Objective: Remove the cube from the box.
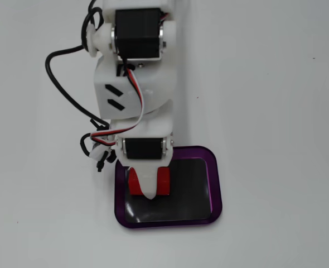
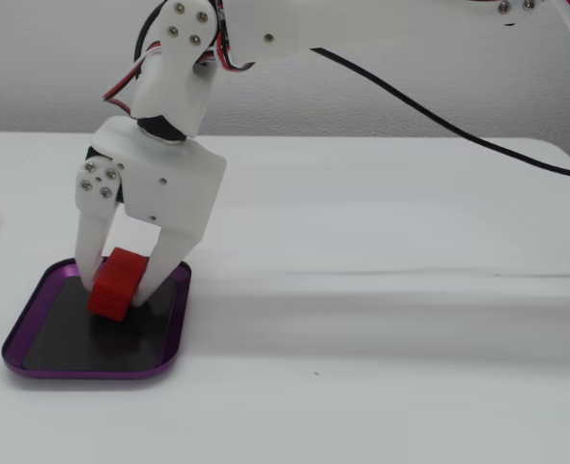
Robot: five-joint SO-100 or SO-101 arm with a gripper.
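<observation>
We are seeing the grasp stage under way, with the removal itself not yet done. In a fixed view from the side, the gripper (image 2: pixel 119 295) is reaching down into the box (image 2: pixel 34 295), and its two white fingers are narrowed around the cube (image 2: pixel 117 284), one pressing on each side. The jaws are nearly closed, parted only by the block between them. The cube is sitting tilted between the fingertips, its lower end at or just above the black floor; we cannot tell whether it is clear of it. We are judging that lifting it out and setting it down outside the rim is what is left.

In a fixed view from above, the gripper (image 1: pixel 148 192) is covering most of the cube (image 1: pixel 163 183), and only red slivers are showing on either side of the finger. The box (image 1: pixel 216 184) is a shallow tray with rounded corners, a translucent purple rim and a glossy black floor that is throwing reflections. The cube is a bright red, matte, finely textured block, longer than wide. The fingers look like smooth hard white plastic, tapering to points.
</observation>
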